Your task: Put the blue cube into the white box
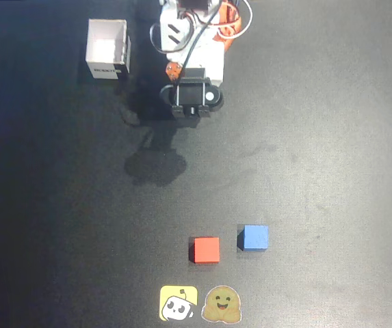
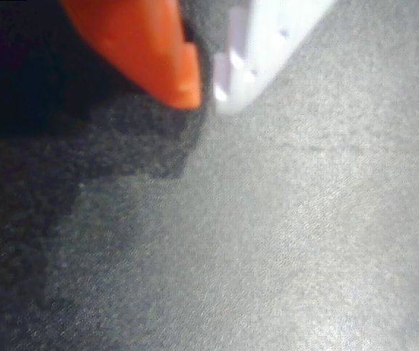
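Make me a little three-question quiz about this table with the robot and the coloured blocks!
1. True or false: the small bright-blue cube already sits inside the small square white box.
2. In the overhead view, which lies closer to the two cartoon stickers? A) the red-orange cube B) the white box
3. Fill in: in the wrist view, the gripper has one orange fingertip and one ____ fingertip.

Key:
1. False; the blue cube rests on the dark table, far from the box.
2. A
3. white; the tips nearly touch, holding nothing.
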